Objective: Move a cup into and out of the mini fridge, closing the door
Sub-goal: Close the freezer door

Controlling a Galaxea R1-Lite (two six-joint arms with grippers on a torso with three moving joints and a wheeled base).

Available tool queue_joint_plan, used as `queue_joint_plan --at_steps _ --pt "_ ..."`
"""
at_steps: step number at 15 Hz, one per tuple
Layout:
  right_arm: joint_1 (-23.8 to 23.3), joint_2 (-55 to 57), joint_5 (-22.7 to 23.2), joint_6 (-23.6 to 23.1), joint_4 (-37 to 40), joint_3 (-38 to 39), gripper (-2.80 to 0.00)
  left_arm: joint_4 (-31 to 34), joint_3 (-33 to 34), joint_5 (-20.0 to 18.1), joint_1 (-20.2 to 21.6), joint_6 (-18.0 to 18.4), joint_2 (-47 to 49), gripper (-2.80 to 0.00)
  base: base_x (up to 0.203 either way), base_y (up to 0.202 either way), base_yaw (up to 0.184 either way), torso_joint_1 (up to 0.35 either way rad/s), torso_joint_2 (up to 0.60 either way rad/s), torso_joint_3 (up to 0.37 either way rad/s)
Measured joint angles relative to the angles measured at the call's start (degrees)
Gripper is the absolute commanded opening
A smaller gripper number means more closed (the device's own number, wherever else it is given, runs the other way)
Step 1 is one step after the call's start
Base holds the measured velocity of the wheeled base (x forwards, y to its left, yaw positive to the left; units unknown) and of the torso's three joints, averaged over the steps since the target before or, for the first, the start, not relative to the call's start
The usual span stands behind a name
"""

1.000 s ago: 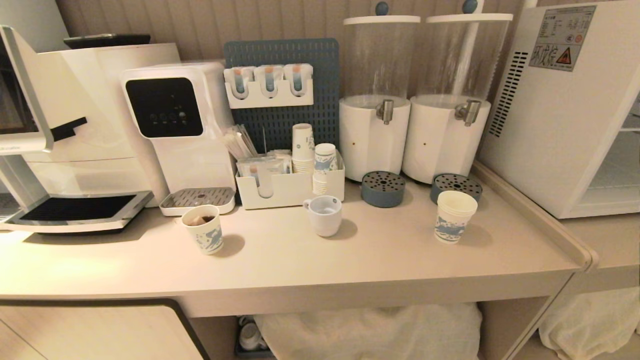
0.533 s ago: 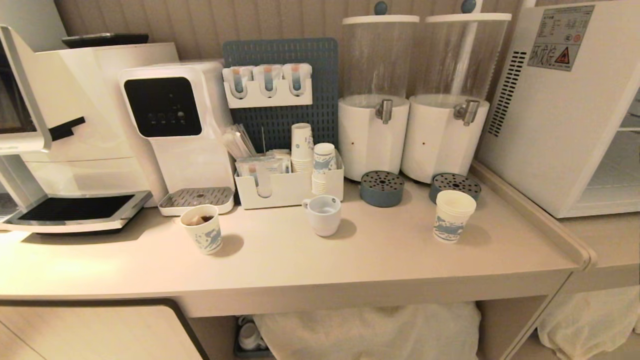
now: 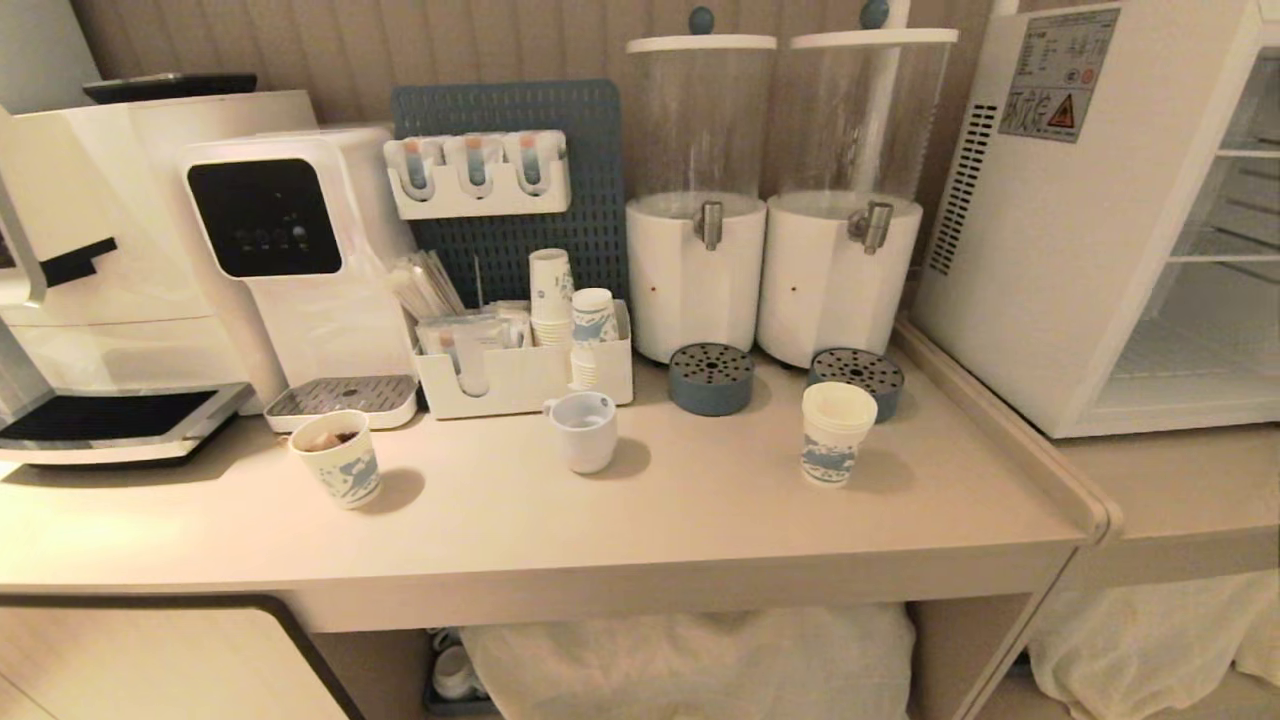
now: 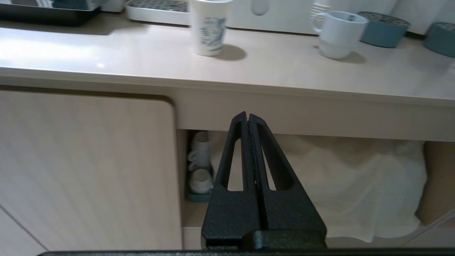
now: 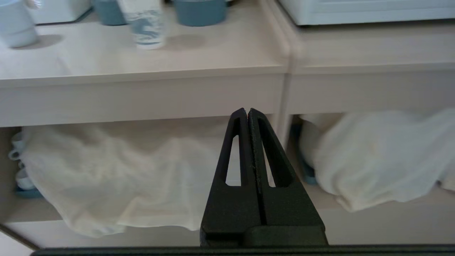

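Observation:
The cup (image 3: pixel 836 446), a tall white paper cup with blue print, stands on the counter's right part, in front of a blue drip tray. In the right wrist view the cup (image 5: pixel 145 25) is above and left of my right gripper (image 5: pixel 247 111). That gripper is shut and empty, below the counter's front edge. The mini fridge (image 3: pixel 1070 230) stands at the far right, with wire shelves showing at its front. I cannot tell whether the door is across it. My left gripper (image 4: pixel 247 115) is shut and empty, low before the cabinet.
A shorter printed paper cup (image 3: pixel 337 458) with something brown inside and a plain white mug (image 3: pixel 583 430) stand on the counter (image 3: pixel 700 530). Behind are a water dispenser (image 3: pixel 290 250), an organiser with stacked cups (image 3: pixel 530 370) and two drink dispensers (image 3: pixel 770 270). White cloth (image 3: pixel 690 660) fills the shelf below.
The whole head view has slid to the left, so the camera has moved right and more of the fridge's front shows. Nothing on the counter has moved.

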Motion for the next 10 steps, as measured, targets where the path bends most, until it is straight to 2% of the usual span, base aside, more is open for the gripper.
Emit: queue_joint_plan --at_steps 10 --pt "0.02 -0.05 0.03 0.02 -0.03 0.02 -2.80 0.00 0.00 0.04 -0.02 -0.19 0.00 -2.80 0.000 -0.194 0.000 0.003 0.00 0.002"
